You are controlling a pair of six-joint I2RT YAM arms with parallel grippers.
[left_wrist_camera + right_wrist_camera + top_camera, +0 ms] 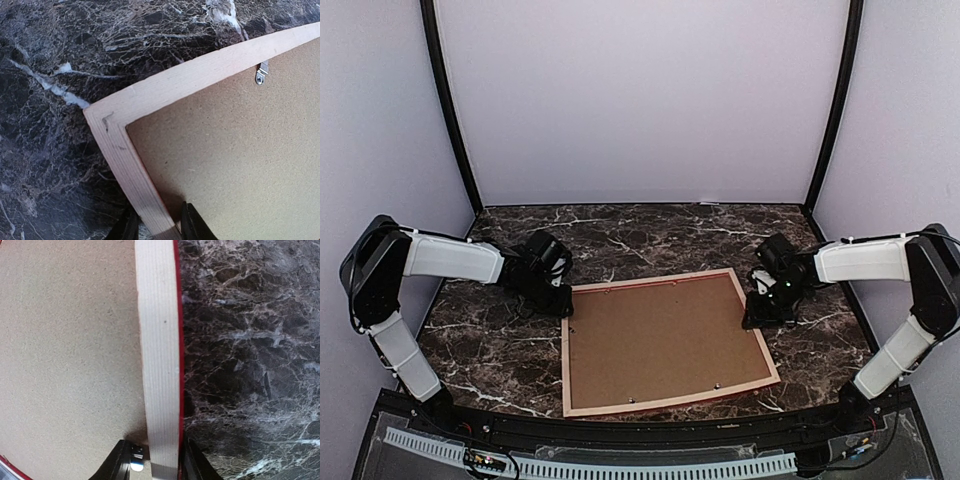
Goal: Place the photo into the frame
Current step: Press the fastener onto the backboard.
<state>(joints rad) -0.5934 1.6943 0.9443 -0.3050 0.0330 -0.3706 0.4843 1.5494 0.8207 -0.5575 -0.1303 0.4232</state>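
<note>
The frame point(650, 283) lies face down on the marble table, pale wood back up, a thin red edge showing point(176, 340). A brown backing board point(660, 340) fills it. The photo is hidden. My left gripper point(563, 303) is at the frame's far left corner. In the left wrist view the left gripper point(159, 227) is shut on the left rail point(130, 165), one finger on each side. My right gripper point(757, 318) is at the right rail. In the right wrist view the right gripper point(157, 465) straddles that rail point(159, 340), open, a small gap on the board side.
A metal turn tab point(261, 73) sits on the far rail, another tab point(136, 460) lies between my right gripper's inner finger and the rail. Dark marble table point(650, 230) surrounds the frame. Pale walls enclose the back and both sides.
</note>
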